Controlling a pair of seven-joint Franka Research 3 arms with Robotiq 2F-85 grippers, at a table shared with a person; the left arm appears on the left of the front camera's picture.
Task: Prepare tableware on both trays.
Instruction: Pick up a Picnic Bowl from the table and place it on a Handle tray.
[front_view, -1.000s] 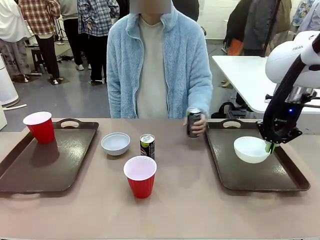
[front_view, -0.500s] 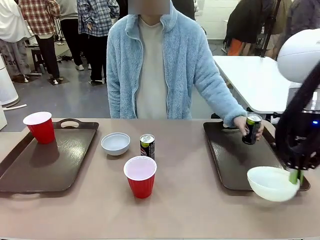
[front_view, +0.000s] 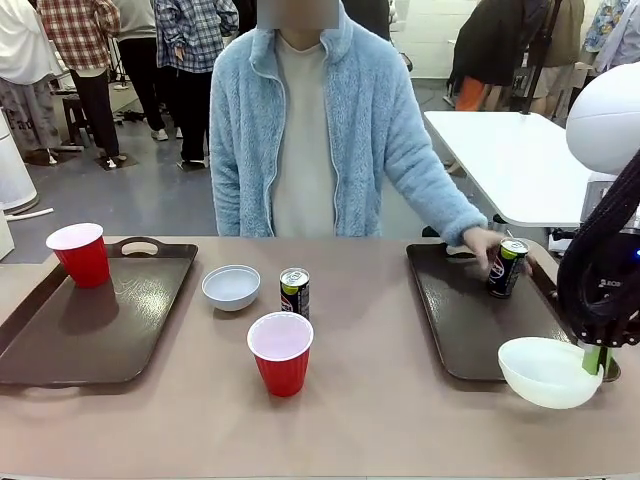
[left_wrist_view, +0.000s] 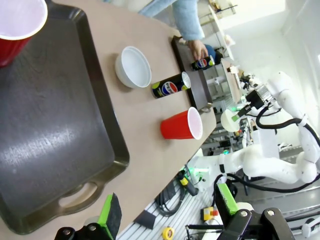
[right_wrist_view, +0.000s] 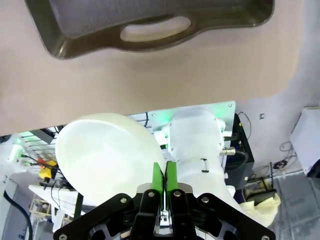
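right gripper (front_view: 597, 362) is clamped on the rim of a bowl (front_view: 548, 372), pads pinched together on the thin wall. the bowl hangs clear of the table at the near right corner of the right tray (front_view: 460, 320), partly past its rim and slightly tilted. left gripper (left_wrist_view: 167, 207) has its jaws wide apart with nothing in them, short of the near end of the left tray (left_wrist_view: 55, 145).

layout:
- left tray holds one cup (front_view: 80, 253).
- on the table between the trays: second bowl (front_view: 231, 287), can (front_view: 294, 292), second cup (front_view: 280, 352).
- a person's hand (front_view: 483, 247) is on the other can (front_view: 507, 267) at the far part of the right tray. can't tell if it's fully seated.

handling, my read:
- bowls look light, stiff and glossy. a one-sided rim pinch lets the bowl swing and could slip, so get it low and flat over the tray before letting go.
- cups are light with thin, squashy walls and tip easily. pinch the rim wall, gentle force.
- cans are slim, stiff and smooth. grip across the body at mid height. can't tell if they're full, so assume heavy.
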